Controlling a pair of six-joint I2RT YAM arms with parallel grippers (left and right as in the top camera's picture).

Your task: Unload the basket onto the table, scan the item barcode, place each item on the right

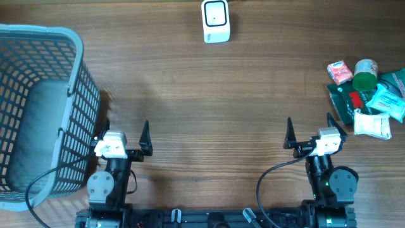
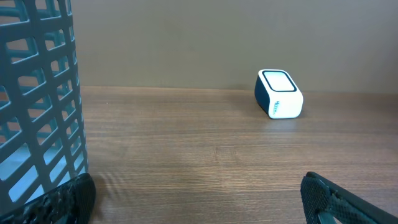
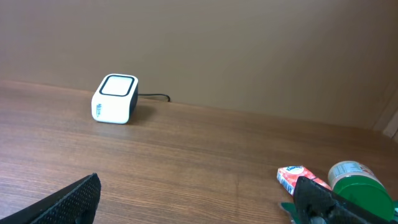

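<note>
Waiting wide open and empty, both grippers, left gripper (image 1: 124, 132) and right gripper (image 1: 310, 131), are facing the barcode scanner (image 1: 216, 21), with the pile of small packaged items (image 1: 368, 98) lying to the scanner's right for pickup.

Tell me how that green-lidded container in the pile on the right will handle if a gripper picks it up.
The green-lidded container looks round, so it may roll if knocked over or nudged sideways. Its lid looks smooth and could slip between narrow fingers. It sits crowded against the small packets, so grabbing it will probably disturb them.

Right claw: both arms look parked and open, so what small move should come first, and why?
Probably swing the right claw toward the item pile on its side. It is open and empty, the pile lies nearest it, and nothing is at the scanner yet.
</note>
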